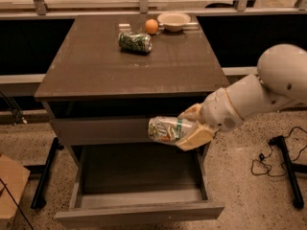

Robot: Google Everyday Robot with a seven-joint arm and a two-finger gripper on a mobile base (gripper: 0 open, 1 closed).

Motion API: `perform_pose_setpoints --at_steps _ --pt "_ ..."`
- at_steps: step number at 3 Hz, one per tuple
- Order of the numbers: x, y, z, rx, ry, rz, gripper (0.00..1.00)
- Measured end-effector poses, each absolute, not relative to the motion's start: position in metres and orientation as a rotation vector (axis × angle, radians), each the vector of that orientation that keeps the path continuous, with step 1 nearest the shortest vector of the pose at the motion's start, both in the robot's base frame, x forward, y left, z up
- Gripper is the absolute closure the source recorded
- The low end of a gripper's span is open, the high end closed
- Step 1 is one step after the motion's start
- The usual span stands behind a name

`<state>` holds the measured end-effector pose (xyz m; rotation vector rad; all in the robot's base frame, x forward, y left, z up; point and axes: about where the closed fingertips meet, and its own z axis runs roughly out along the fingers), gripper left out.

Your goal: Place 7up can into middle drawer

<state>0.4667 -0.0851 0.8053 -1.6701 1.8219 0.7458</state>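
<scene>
The gripper is closed tight around the 7up can, with one tan finger over it and one under it. The can hangs in the air just below the front edge of the bench, near the front right corner. It is on its side, and I think that is so it can go down flat into the low drawer and not tip over. The can is pale and shiny, with green marks, and it looks a bit dented. Right under it is the middle drawer, pulled out wide. It is grey-brown and plain, with low walls, a dark flat floor and nothing in it. The can is over the right side of the drawer, not yet inside. Above the drawer is another flat drawer front, which is shut. The fat white arm comes in from the right side of the bench. Near the back edge of the smooth bench top lie a darker green can, a round orange and a pale bowl, well away from the job.
</scene>
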Motion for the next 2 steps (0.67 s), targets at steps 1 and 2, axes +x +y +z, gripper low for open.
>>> perform_pose_setpoints --at_steps 1,2 --pt "0.482 -0.081 0.735 -1.554 1.951 0.836 1.0" --pt "0.487 -0.079 0.717 -1.527 1.973 0.868 1.0"
